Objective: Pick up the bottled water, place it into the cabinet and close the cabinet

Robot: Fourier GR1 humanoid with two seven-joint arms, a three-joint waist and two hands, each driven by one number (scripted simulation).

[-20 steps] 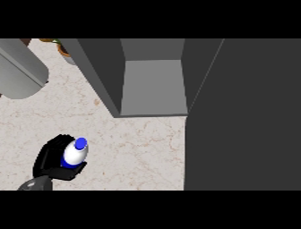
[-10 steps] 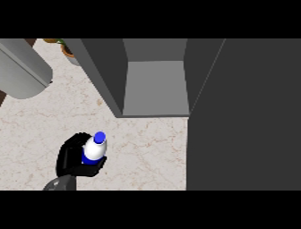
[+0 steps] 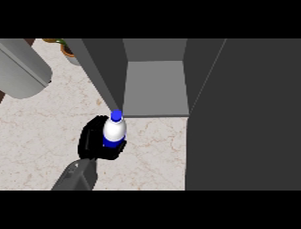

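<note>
Left hand [image 3: 95,142], on a forearm entering from the near edge of the tabletop [image 3: 34,134], with fingers curled and clamped round the bottled water [image 3: 114,129], held upright above the tabletop. The blue cap lies just at the front lip of the open cabinet [image 3: 154,89]. Compared with half a second earlier, hand and bottle are nearer the cabinet.

Bottle [image 3: 115,130] carried up and to the right across the counter [image 3: 34,134] by the hand [image 3: 93,141] curled round it, brought from the lower left to just before the open cabinet [image 3: 154,87], blue cap now at the shelf's front edge.
</note>
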